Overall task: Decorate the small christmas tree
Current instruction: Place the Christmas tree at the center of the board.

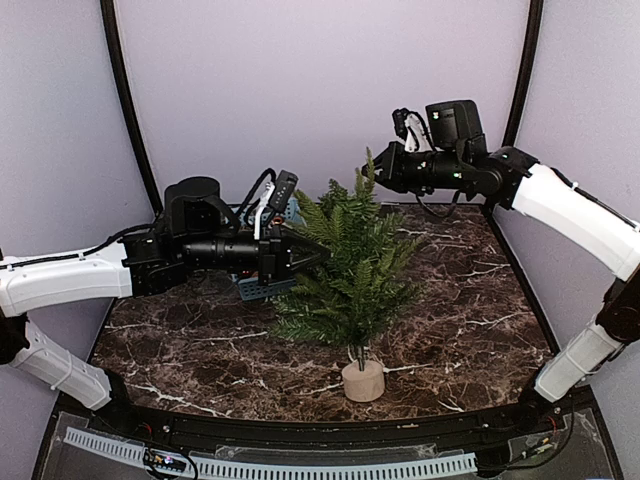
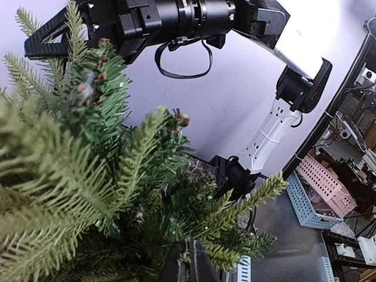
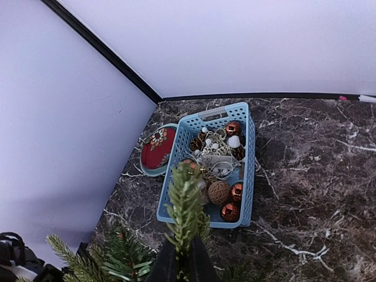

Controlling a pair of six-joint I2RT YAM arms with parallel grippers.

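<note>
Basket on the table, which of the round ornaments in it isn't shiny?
The twine-wound ball in the blue basket: matte and stringy, while the copper baubles beside it are glossy.

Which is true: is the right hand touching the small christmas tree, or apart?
Touching. Right wrist view: the top sprig of the small christmas tree sits pinched in the right hand.

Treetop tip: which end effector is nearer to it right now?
Right. The right end effector is at the very tip of the small christmas tree, closed around the top sprig. The left end effector sits lower, among the left-side branches at mid-height.
</note>
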